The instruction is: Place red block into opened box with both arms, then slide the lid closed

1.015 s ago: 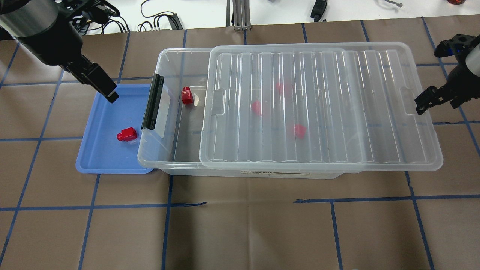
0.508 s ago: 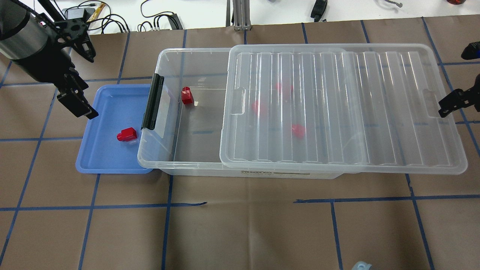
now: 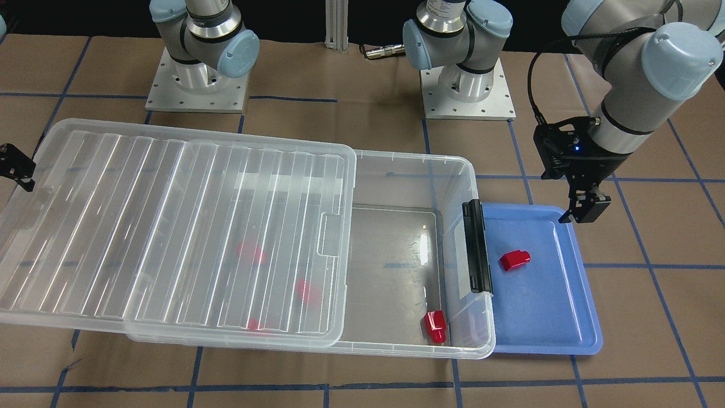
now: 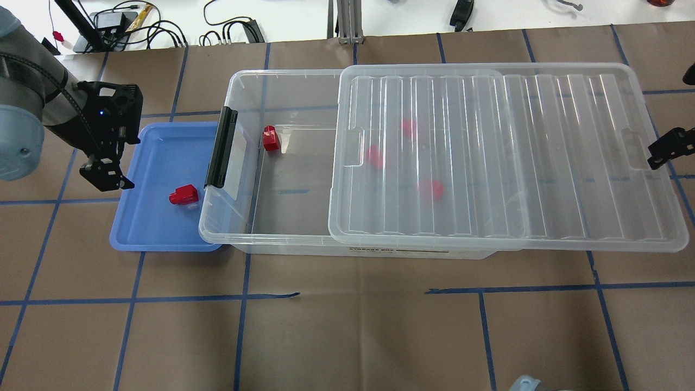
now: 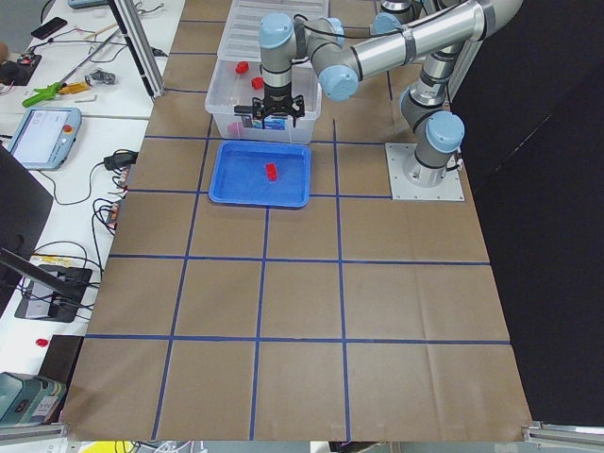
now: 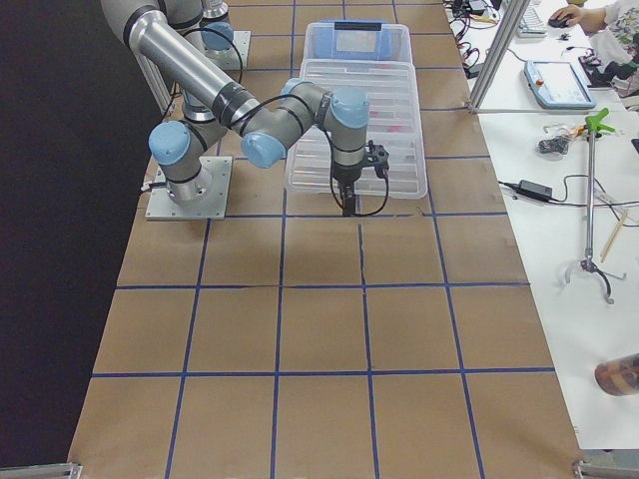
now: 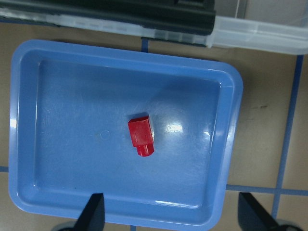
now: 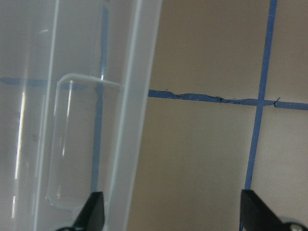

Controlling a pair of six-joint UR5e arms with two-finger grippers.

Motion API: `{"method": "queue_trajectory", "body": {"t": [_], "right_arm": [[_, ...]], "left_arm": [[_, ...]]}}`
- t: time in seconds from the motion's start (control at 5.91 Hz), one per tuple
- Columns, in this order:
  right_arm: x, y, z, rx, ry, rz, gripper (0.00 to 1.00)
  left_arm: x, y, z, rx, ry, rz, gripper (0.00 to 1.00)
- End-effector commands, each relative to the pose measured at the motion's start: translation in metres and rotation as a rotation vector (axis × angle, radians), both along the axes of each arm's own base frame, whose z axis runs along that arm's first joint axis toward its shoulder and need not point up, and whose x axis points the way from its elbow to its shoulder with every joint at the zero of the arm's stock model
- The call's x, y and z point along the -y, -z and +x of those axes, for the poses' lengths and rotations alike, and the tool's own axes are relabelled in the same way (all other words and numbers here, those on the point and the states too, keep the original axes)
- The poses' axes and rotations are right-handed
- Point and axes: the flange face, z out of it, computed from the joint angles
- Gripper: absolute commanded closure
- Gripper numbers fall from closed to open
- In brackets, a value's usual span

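Grippers both stand spread wide and empty: my left gripper (image 4: 106,179) hovers over the blue tray's (image 4: 157,152) outer rim, my right gripper (image 4: 663,149) at the lid's (image 4: 505,157) overhanging short end. The box (image 4: 282,76) lies half uncovered, lid offset toward my right. The red block (image 4: 183,194) lies on the tray, just beside the box's latch end.

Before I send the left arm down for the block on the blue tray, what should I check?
1. Left gripper open and empty: ok.
2. Red block lying away from the walls of the blue tray: ok.
3. Left gripper centred over the red block: not ok; in the wrist view it lies off the fingers' midline.
4. Box uncovered at its tray end: ok; the lid covers the rest.
5. Right gripper open at the lid's far end: ok; contact cannot tell.
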Motion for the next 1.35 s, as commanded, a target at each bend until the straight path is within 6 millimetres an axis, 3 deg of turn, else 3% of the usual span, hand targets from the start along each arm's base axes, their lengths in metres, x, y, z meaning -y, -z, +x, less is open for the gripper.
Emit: {"method": "queue_trajectory", "body": {"t": [0.0, 0.17, 0.51, 0.85, 1.18], "right_arm": [[-0.005, -0.01, -0.002, -0.01, 0.023, -0.003, 0.0], [-0.007, -0.029, 0.006, -0.025, 0.078, -0.027, 0.0], [-0.001, -0.076, 0.062, 0.0, 0.106, -0.024, 0.0], [0.016, -0.135, 0.153, 0.036, 0.153, -0.01, 0.0], [0.014, -0.168, 0.268, 0.111, 0.201, -0.006, 0.0]], "left_arm": [[0.019, 0.062, 0.013, -0.018, 0.005, 0.035, 0.04], [0.031, 0.092, 0.017, -0.027, 0.008, 0.055, 0.03], [0.041, 0.132, 0.019, -0.036, -0.009, 0.086, 0.03], [0.046, 0.152, 0.019, -0.039, -0.057, 0.102, 0.03], [0.048, 0.168, 0.009, -0.041, -0.06, 0.109, 0.04]]}}
